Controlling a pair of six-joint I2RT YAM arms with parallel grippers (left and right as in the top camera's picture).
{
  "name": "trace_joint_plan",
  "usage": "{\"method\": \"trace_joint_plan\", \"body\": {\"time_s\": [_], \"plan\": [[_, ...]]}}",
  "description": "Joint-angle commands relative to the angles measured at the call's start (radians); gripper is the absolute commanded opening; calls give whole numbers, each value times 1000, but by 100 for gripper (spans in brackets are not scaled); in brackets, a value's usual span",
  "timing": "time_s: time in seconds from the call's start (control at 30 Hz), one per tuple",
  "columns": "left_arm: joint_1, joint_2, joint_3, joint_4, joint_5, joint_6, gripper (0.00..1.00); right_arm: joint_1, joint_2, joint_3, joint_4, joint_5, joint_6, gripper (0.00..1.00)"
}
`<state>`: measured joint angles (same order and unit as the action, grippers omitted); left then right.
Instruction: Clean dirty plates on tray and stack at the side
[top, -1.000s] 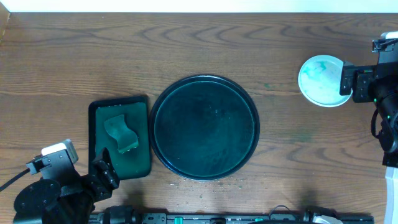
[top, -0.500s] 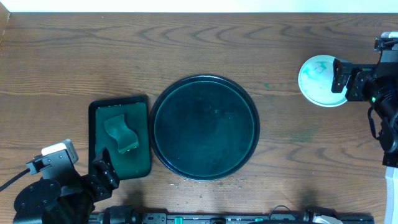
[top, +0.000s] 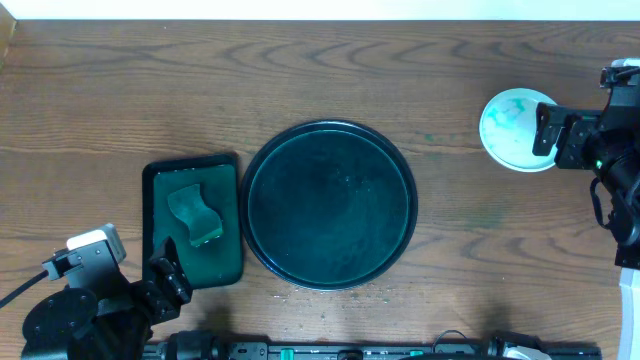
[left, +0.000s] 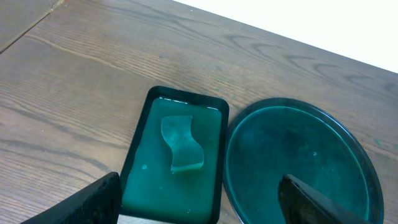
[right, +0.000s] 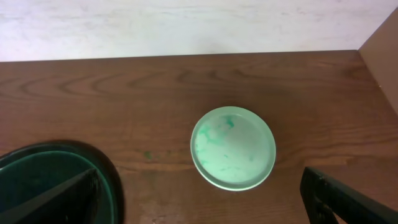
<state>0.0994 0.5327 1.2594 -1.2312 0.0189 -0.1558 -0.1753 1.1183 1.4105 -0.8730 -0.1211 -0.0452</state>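
Note:
The large round black-green tray (top: 262, 165) sits mid-table with nothing on it; it also shows in the left wrist view (left: 367, 174) and the right wrist view (right: 37, 165). A white plate (top: 510, 130) smeared with teal lies on the wood at the far right, off the tray, and shows in the right wrist view (right: 233, 148). I cannot tell whether more plates lie under it. My right gripper (top: 550, 135) is open and empty over the plate's right edge (right: 205, 208). My left gripper (top: 165, 277) is open and empty at the front left (left: 199, 208).
A small rectangular dark green tray (top: 160, 175) stands left of the round tray with a green sponge (top: 194, 213) in it, also seen in the left wrist view (left: 180, 144). A few teal specks mark the wood near the plate (top: 430, 138).
My right gripper has shifted a little to the left at the plate's right edge. The plate, both trays and the left arm have not moved.

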Motion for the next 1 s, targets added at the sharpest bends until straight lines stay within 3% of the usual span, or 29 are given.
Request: {"method": "trace_joint_plan", "body": {"time_s": [0.0,0.27,0.47,0.97], "plan": [[0,1,13,-3,-12,17,81,13,-1,3,-2,12,3,99],[0,1,13,-3,-12,17,81,13,-11,-5,-2,18,3,99],[0,1,13,-3,-12,17,81,13,-131,-93,41,46,3,99],[0,1,13,-3,-12,17,80,103,-875,-891,689,51,15,99]]}}
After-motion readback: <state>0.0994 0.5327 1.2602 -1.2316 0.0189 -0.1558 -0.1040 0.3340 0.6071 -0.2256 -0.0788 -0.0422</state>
